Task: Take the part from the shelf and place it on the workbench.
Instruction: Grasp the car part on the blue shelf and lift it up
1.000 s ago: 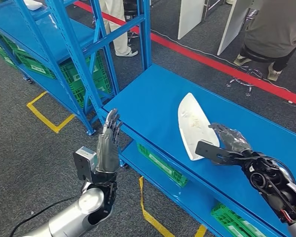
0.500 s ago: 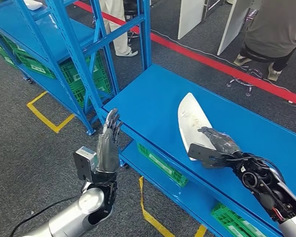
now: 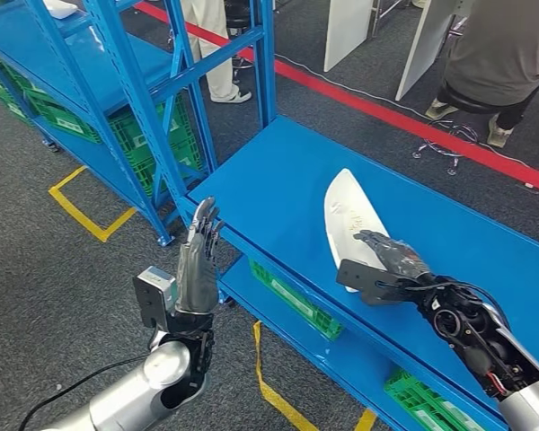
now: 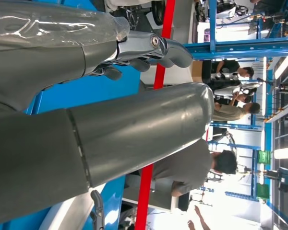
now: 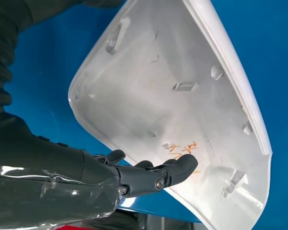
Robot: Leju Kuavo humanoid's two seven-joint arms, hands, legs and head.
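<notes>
Head view: the white part (image 3: 351,224) lies on the blue workbench (image 3: 280,189), the right hand (image 3: 389,265) over its near end, grasp uncertain; the left hand (image 3: 198,260) stands open, empty. Right wrist view: the smooth, curved plastic shell (image 5: 171,96) could slide under loosely extended fingers (image 5: 171,170).

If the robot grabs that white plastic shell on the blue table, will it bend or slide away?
The white shell looks like thin moulded plastic with little ribs and clips inside, so it is probably stiff and light. Its surface looks smooth and it lies on a smooth blue table, so a push would likely slide it. It is curved, so it might rock.
</notes>
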